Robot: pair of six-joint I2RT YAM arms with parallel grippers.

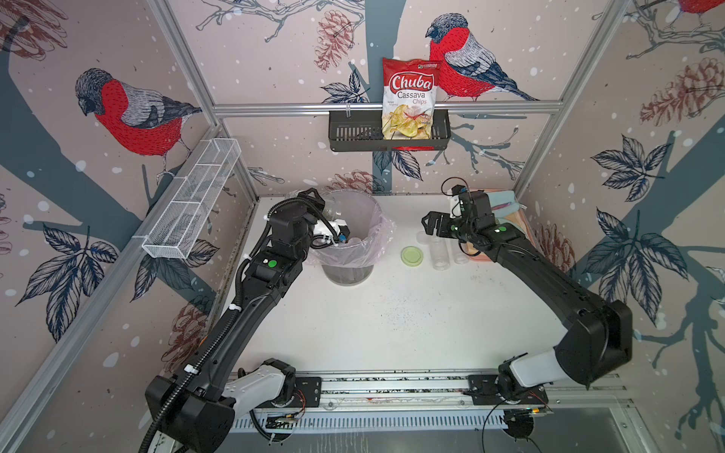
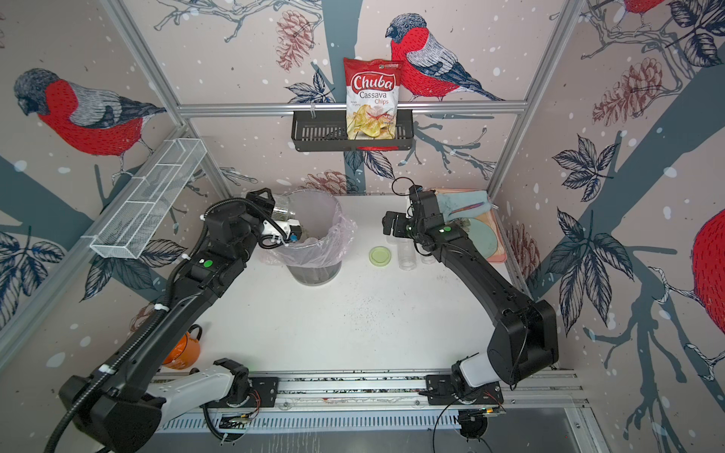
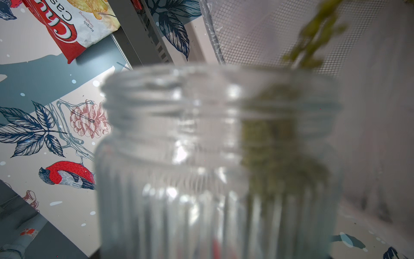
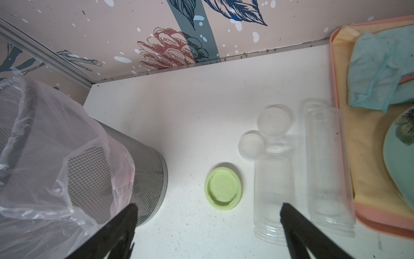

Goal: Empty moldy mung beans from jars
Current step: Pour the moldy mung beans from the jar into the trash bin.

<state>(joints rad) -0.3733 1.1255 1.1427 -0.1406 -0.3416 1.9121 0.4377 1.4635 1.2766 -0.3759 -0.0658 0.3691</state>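
Note:
My left gripper point(image 1: 325, 211) is shut on the wide ribbed glass jar point(image 1: 336, 208), which it holds tipped, mouth over the lined bin point(image 1: 347, 270). In the left wrist view the jar point(image 3: 201, 157) fills the frame and hides the jaws. Olive mung beans point(image 3: 268, 145) lie inside it, and more beans point(image 3: 313, 38) stream out past its rim. My right gripper point(image 4: 208, 207) hangs open and holds nothing, above the table beside a short clear jar point(image 4: 273, 197) and a tall tube jar point(image 4: 327, 161), both lying down and looking empty. The pale green lid point(image 4: 224, 186) rests on the table.
Two clear lids point(image 4: 272, 121) lie behind the jars. A pink tray point(image 4: 336, 89) with a blue cloth and a plate sits at the back right. An orange mug point(image 2: 182, 349) stands at the table's left front. A black wall basket point(image 1: 353, 135) holds a chips bag.

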